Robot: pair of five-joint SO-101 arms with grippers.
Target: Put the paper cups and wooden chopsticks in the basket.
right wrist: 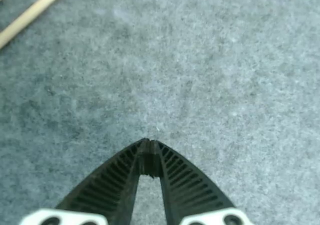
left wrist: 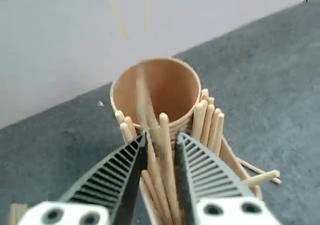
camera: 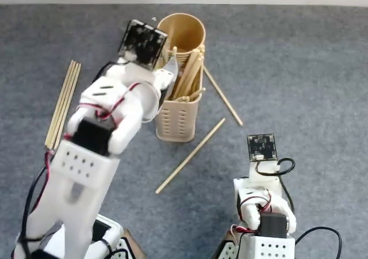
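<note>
The basket (camera: 175, 124) stands upright on the table (camera: 310, 69), near the middle of its far edge, with the cup (camera: 192, 34) already sitting in its far end and a crowd of chopsticks packed in front of it. The left gripper (left wrist: 161, 137) hangs right over that crowd, its jaws a little way apart, opening and, as far as I can judge, letting go of a couple of sticks (left wrist: 167, 175) that stand almost upright between them. That is where I'd worry. The basket looks tall and narrow, so any sideways drag from the arm could tip it and spill everything. The loosened sticks could also catch on their neighbours or on the cup's rim, and if they are being let go too high they may topple over the side rather than drop in. There is plenty left out too. A bundle (camera: 63, 103) lies towards the left edge, one stick (camera: 190, 155) lies slantwise in front of the basket, and another (camera: 224, 99) lies on its right side, touching it or just beside it, I can't tell which. A nudge there could roll that one farther off. The right gripper (right wrist: 148, 150) sits near the near edge, right of the middle, jaws closed tip to tip on nothing, just above the table.
</note>
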